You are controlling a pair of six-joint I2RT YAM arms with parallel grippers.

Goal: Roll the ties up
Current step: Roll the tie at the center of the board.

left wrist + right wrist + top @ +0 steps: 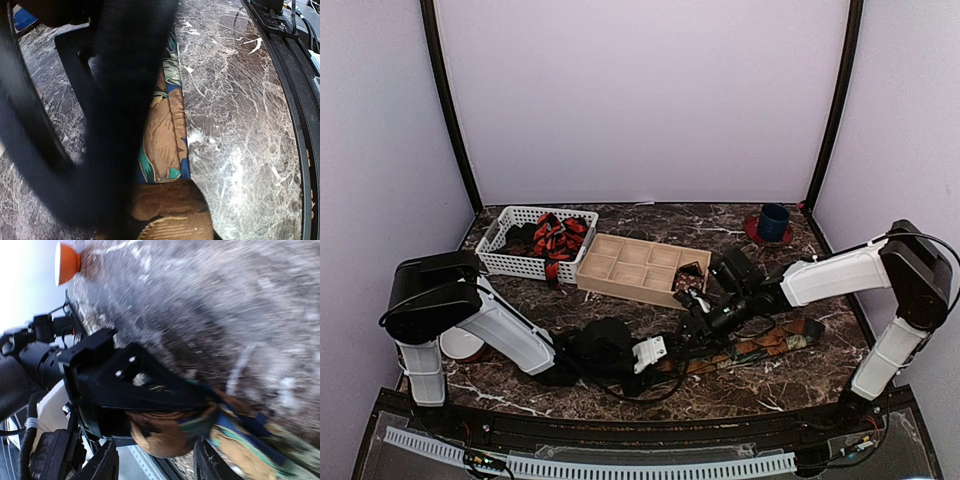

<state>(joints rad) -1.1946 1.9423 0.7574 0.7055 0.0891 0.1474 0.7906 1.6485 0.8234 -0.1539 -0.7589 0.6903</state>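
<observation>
A brown-orange tie with green patches (760, 343) lies along the marble table in front of the right arm. Its left end is wound into a small roll (167, 432), which also shows in the left wrist view (175, 210). My left gripper (665, 352) is shut on that roll, with a black finger (130, 385) pressed across its top. My right gripper (695, 318) is open, and its fingers (105, 462) stand on either side of the roll without clamping it. Red-and-black striped and dark ties (555, 238) fill the white basket (510, 262).
A wooden compartment tray (630, 262) stands behind the grippers, with rolled ties (690, 272) in two right compartments. A blue cup on a red saucer (772, 222) stands at the back right. A white round object (460, 345) lies by the left arm's base. The table's front rail (300, 125) is close.
</observation>
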